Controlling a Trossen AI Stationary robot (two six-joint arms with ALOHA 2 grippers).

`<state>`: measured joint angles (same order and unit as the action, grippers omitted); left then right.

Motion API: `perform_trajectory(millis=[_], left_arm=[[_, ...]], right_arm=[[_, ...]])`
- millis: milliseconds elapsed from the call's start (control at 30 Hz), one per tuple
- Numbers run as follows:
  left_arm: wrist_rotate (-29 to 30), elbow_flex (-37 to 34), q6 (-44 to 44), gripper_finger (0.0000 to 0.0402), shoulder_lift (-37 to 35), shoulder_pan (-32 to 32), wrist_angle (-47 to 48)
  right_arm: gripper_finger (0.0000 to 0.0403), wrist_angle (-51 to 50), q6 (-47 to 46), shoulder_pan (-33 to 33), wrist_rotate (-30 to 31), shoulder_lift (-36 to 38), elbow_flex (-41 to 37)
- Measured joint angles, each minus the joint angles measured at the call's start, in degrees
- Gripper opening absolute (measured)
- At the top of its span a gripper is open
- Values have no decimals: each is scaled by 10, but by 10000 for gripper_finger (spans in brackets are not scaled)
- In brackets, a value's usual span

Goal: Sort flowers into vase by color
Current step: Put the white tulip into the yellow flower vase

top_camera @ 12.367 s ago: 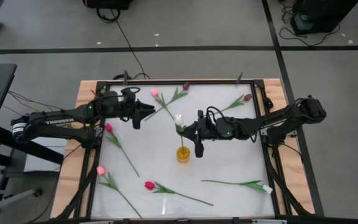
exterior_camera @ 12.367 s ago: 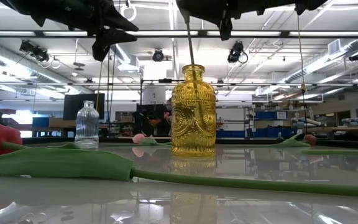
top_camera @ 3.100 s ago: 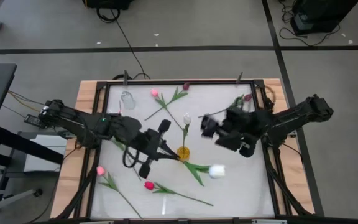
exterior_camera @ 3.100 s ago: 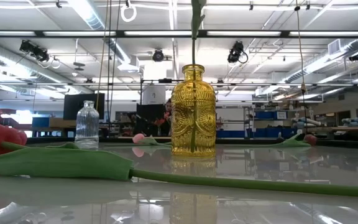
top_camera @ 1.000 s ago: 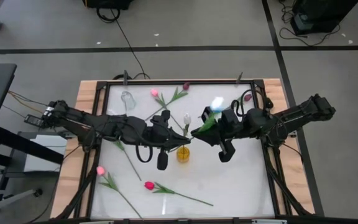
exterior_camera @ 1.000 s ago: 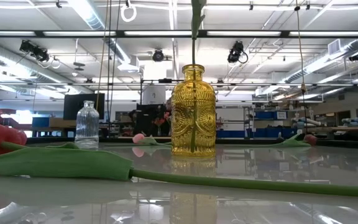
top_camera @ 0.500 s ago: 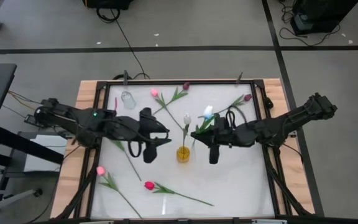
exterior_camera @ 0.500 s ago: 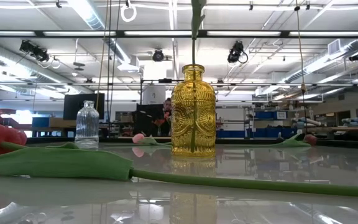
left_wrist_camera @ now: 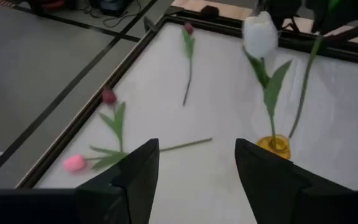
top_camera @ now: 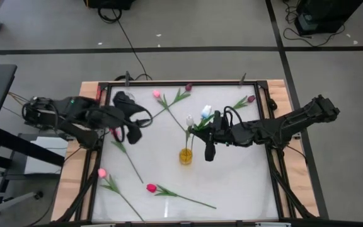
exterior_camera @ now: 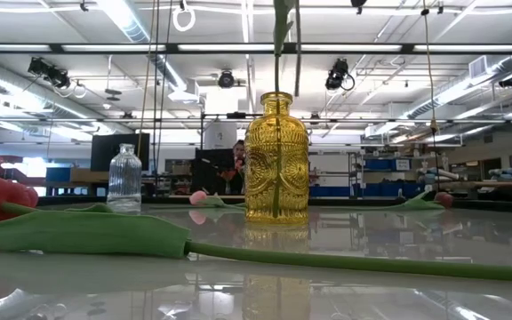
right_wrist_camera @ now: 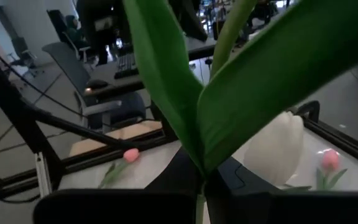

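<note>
R gripper (top_camera: 210,134) just beside yellow vase (top_camera: 185,156), fingers clamped on white tulip (top_camera: 205,112) stem, a 2nd white tulip (top_camera: 189,120) standing in vase, L gripper (top_camera: 133,120) over worktop (top_camera: 232,176) rear-left, fingers wide, holding nothing

Grey floor (top_camera: 43,31) (black tape lines), ceiling strip lights (exterior_camera: 132,20), workshop shelving.

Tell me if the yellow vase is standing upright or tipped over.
Upright. In the low view the yellow vase stands level on the table, neck up, with a white flower stem rising straight from its mouth.
</note>
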<state>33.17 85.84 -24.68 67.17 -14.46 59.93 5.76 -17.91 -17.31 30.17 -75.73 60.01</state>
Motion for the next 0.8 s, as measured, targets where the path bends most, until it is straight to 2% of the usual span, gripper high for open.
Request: perform_trajectory(millis=[267,533,800], left_arm=[[3,0,-14,217,-57,5,57],[6,0,-29,217,-77,5,98],[17,0,-43,217,-77,5,127]], right_arm=[[17,24,18,20,-24,-1,0],[18,48,38,22,-32,-4,0],[19,48,35,28,-61,-70,0]])
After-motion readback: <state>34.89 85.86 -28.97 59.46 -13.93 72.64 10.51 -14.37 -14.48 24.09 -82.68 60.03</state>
